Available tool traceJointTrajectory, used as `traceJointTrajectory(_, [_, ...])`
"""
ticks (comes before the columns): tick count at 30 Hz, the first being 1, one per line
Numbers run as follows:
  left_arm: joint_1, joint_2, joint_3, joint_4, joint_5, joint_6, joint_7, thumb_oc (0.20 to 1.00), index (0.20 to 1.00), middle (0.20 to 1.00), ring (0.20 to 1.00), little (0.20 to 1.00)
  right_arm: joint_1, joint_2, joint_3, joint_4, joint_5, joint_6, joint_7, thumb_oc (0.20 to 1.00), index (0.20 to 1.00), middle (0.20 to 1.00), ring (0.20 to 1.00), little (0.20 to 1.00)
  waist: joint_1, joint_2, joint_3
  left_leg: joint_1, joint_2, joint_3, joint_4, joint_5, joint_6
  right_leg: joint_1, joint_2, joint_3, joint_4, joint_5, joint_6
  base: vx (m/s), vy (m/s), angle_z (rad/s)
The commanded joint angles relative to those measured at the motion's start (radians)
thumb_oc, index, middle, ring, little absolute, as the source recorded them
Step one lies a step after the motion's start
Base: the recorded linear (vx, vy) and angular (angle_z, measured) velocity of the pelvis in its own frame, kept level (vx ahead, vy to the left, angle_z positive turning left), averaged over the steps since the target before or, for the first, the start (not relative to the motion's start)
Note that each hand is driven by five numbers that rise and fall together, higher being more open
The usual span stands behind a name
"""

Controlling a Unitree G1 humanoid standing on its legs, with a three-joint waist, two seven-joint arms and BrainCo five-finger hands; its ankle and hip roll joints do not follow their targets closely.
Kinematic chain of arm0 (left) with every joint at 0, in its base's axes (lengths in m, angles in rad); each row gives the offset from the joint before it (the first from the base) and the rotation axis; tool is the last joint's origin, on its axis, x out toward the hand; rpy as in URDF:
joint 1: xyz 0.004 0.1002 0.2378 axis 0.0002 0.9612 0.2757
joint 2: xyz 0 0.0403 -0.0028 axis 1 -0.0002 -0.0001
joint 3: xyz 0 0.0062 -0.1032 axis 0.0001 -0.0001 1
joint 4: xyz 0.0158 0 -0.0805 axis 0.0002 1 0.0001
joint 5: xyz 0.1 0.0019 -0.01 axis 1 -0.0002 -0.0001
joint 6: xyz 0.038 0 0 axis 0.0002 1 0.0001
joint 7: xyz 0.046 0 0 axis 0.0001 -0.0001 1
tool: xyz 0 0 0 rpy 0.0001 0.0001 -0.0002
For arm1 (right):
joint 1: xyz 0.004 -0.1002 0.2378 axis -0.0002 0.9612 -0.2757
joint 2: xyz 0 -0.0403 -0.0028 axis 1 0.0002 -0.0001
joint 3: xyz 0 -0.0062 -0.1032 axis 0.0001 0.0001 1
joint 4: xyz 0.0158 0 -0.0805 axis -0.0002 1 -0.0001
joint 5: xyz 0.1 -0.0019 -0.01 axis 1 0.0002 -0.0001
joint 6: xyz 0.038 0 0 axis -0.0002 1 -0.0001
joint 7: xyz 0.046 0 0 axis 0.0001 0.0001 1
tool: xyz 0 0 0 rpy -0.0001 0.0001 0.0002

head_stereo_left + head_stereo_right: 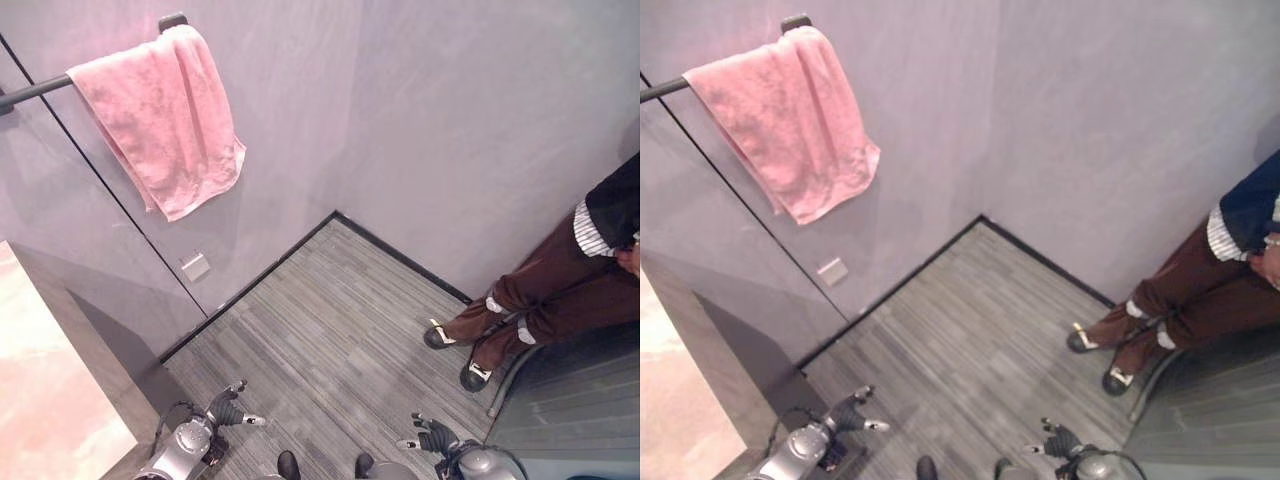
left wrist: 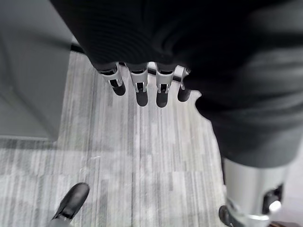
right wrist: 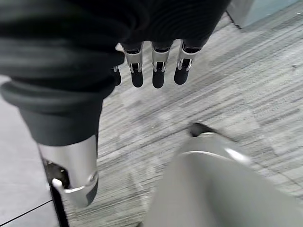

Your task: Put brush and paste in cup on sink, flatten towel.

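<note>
Grey walls meet a striped grey floor in the eye views, where a pink towel hangs bunched and slanting over a dark rail on the wall above the pale sink counter, and a person stands to the right. Both hands hang low over the floor, the left hand and right hand well apart. Each wrist view shows its hand, left and right, with fingers straight, relaxed and holding nothing.

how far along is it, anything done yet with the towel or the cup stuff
Nothing looks done. The pink towel hangs bunched and crooked over the dark rail, not yet flattened. Left hand and right hand hang low over the floor, fingers relaxed, holding nothing. Left: brush and paste into the cup, then the towel.
</note>
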State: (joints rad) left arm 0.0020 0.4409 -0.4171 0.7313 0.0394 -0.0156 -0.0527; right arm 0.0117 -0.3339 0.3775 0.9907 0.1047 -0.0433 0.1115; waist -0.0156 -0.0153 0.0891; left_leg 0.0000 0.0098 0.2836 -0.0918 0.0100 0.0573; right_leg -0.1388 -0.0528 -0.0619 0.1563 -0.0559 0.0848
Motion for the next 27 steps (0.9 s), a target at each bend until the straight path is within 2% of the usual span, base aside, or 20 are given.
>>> traceJointTrajectory(1, [-0.051, 0.012, 0.013, 0.004, -0.005, -0.033, 0.006, 1.000, 1.000, 1.000, 1.000, 1.000, -0.002, -0.040, -0.002, -0.025, 0.017, -0.016, -0.004, 1.000, 1.000, 1.000, 1.000, 1.000, -0.024, 0.018, 0.024, -0.022, -0.045, -0.057, 0.058, -0.012, -0.034, -0.043, 0.053, 0.021, 0.027, 0.071, 0.027, 0.11, -0.014, 0.20])
traceJointTrajectory(3, [-0.056, 0.009, 0.013, 0.012, -0.007, -0.035, 0.008, 1.000, 1.000, 1.000, 1.000, 1.000, -0.009, -0.041, -0.001, -0.024, 0.019, -0.015, -0.004, 1.000, 1.000, 1.000, 1.000, 1.000, -0.027, 0.020, 0.030, -0.019, -0.045, -0.063, 0.059, -0.014, -0.035, -0.062, 0.056, 0.038, 0.023, 0.086, 0.029, 0.11, -0.036, 0.15])
traceJointTrajectory(4, [-0.062, 0.000, 0.011, 0.028, -0.012, -0.036, 0.012, 1.000, 1.000, 1.000, 1.000, 1.000, -0.015, -0.041, 0.000, -0.021, 0.021, -0.015, -0.005, 1.000, 1.000, 1.000, 1.000, 1.000, -0.028, 0.017, 0.033, -0.009, -0.042, -0.067, 0.059, -0.021, -0.037, -0.085, 0.038, 0.035, 0.002, 0.118, 0.038, 0.14, -0.072, 0.05])
traceJointTrajectory(7, [-0.064, -0.007, 0.012, 0.043, -0.008, -0.038, 0.018, 1.000, 1.000, 1.000, 1.000, 1.000, -0.013, -0.045, -0.001, -0.032, 0.024, -0.016, -0.004, 1.000, 1.000, 1.000, 1.000, 1.000, -0.036, 0.015, 0.032, 0.003, -0.041, -0.080, 0.060, -0.034, -0.041, -0.092, 0.029, 0.041, -0.024, 0.140, 0.045, 0.13, -0.061, 0.10])
traceJointTrajectory(9, [-0.086, -0.018, 0.011, 0.089, -0.010, -0.043, 0.034, 1.000, 1.000, 1.000, 1.000, 1.000, -0.017, -0.053, -0.007, -0.028, 0.031, -0.020, -0.007, 1.000, 1.000, 1.000, 1.000, 1.000, -0.057, 0.006, 0.037, 0.036, -0.044, -0.106, 0.054, -0.054, -0.049, -0.142, 0.043, 0.088, -0.067, 0.180, 0.049, 0.25, -0.112, 0.21])
traceJointTrajectory(11, [-0.094, -0.023, 0.009, 0.102, -0.010, -0.044, 0.036, 1.000, 1.000, 1.000, 1.000, 1.000, -0.016, -0.055, -0.007, -0.027, 0.028, -0.020, -0.005, 1.000, 1.000, 1.000, 1.000, 1.000, -0.062, 0.003, 0.039, 0.049, -0.044, -0.112, 0.051, -0.059, -0.052, -0.152, 0.049, 0.085, -0.071, 0.189, 0.049, 0.20, -0.113, 0.15])
traceJointTrajectory(13, [-0.117, -0.041, -0.011, 0.139, -0.006, -0.044, 0.039, 1.000, 1.000, 1.000, 1.000, 1.000, -0.007, -0.056, -0.006, 0.025, 0.031, -0.019, -0.007, 1.000, 1.000, 1.000, 1.000, 1.000, -0.071, -0.005, 0.022, 0.067, -0.038, -0.139, 0.079, -0.087, -0.062, -0.102, 0.062, 0.096, -0.081, 0.168, 0.029, 0.25, -0.193, 0.38])
traceJointTrajectory(15, [-0.118, -0.041, -0.011, 0.140, -0.006, -0.045, 0.039, 1.000, 1.000, 1.000, 1.000, 1.000, -0.008, -0.056, -0.006, 0.027, 0.031, -0.021, -0.007, 1.000, 1.000, 1.000, 1.000, 1.000, -0.072, -0.004, 0.023, 0.067, -0.037, -0.140, 0.081, -0.089, -0.062, -0.100, 0.063, 0.095, -0.082, 0.168, 0.028, 0.15, -0.108, 0.65])
traceJointTrajectory(16, [-0.130, -0.060, -0.016, 0.168, -0.014, -0.044, 0.041, 1.000, 1.000, 1.000, 1.000, 1.000, -0.019, -0.056, -0.004, 0.067, 0.027, -0.019, -0.010, 1.000, 1.000, 1.000, 1.000, 1.000, -0.070, 0.003, 0.004, 0.076, -0.020, -0.149, 0.097, -0.086, -0.079, -0.075, 0.072, 0.072, -0.089, 0.155, 0.016, 0.24, -0.174, 0.59])
traceJointTrajectory(20, [-0.152, -0.082, -0.026, 0.181, -0.050, -0.045, 0.038, 1.000, 1.000, 1.000, 1.000, 1.000, -0.034, -0.065, -0.009, 0.107, 0.049, -0.025, -0.018, 1.000, 1.000, 1.000, 1.000, 1.000, -0.072, 0.011, -0.006, 0.044, 0.010, -0.173, 0.216, -0.041, -0.118, -0.026, 0.092, 0.059, -0.106, 0.129, -0.018, 0.25, -0.220, 0.33])
traceJointTrajectory(21, [-0.173, -0.091, -0.036, 0.203, -0.050, -0.045, 0.046, 1.000, 1.000, 1.000, 1.000, 1.000, -0.046, -0.074, -0.014, 0.105, 0.059, -0.028, -0.028, 1.000, 1.000, 1.000, 1.000, 1.000, -0.072, 0.003, 0.010, -0.014, 0.023, -0.163, 0.359, 0.014, -0.144, 0.002, 0.088, 0.048, -0.104, 0.114, -0.038, 0.18, -0.185, 0.52])
traceJointTrajectory(22, [-0.174, -0.091, -0.036, 0.203, -0.050, -0.045, 0.046, 1.000, 1.000, 1.000, 1.000, 1.000, -0.047, -0.074, -0.015, 0.105, 0.059, -0.028, -0.027, 1.000, 1.000, 1.000, 1.000, 1.000, -0.075, 0.005, 0.010, -0.022, 0.025, -0.167, 0.369, 0.010, -0.145, 0.001, 0.089, 0.045, -0.104, 0.114, -0.039, 0.18, -0.192, 0.55])
traceJointTrajectory(24, [-0.185, -0.091, -0.046, 0.199, -0.053, -0.045, 0.051, 1.000, 1.000, 1.000, 1.000, 1.000, -0.041, -0.087, -0.025, 0.087, 0.075, -0.031, -0.032, 1.000, 1.000, 1.000, 1.000, 1.000, -0.075, -0.009, 0.032, -0.086, 0.034, -0.142, 0.472, 0.053, -0.160, 0.031, 0.073, 0.030, -0.107, 0.103, -0.052, 0.12, -0.123, 0.30])
traceJointTrajectory(25, [-0.188, -0.090, -0.047, 0.199, -0.057, -0.045, 0.051, 1.000, 1.000, 1.000, 1.000, 1.000, -0.038, -0.089, -0.029, 0.091, 0.079, -0.030, -0.033, 1.000, 1.000, 1.000, 1.000, 1.000, -0.070, -0.014, 0.039, -0.116, 0.034, -0.130, 0.479, 0.055, -0.156, 0.043, 0.063, 0.023, -0.111, 0.099, -0.053, 0.13, -0.107, 0.29])
traceJointTrajectory(26, [-0.189, -0.089, -0.049, 0.202, -0.058, -0.045, 0.051, 1.000, 1.000, 1.000, 1.000, 1.000, -0.037, -0.092, -0.029, 0.093, 0.080, -0.027, -0.033, 1.000, 1.000, 1.000, 1.000, 1.000, -0.062, -0.019, 0.044, -0.153, 0.013, -0.125, 0.455, 0.039, -0.145, 0.055, 0.056, 0.020, -0.115, 0.097, -0.051, 0.23, -0.076, 0.31])
traceJointTrajectory(27, [-0.184, -0.087, -0.048, 0.193, -0.058, -0.046, 0.052, 1.000, 1.000, 1.000, 1.000, 1.000, -0.040, -0.096, -0.028, 0.105, 0.072, -0.026, -0.035, 1.000, 1.000, 1.000, 1.000, 1.000, -0.055, -0.017, 0.049, -0.212, 0.003, -0.097, 0.398, 0.019, -0.122, 0.071, 0.045, 0.013, -0.123, 0.092, -0.039, 0.25, -0.024, 0.43])
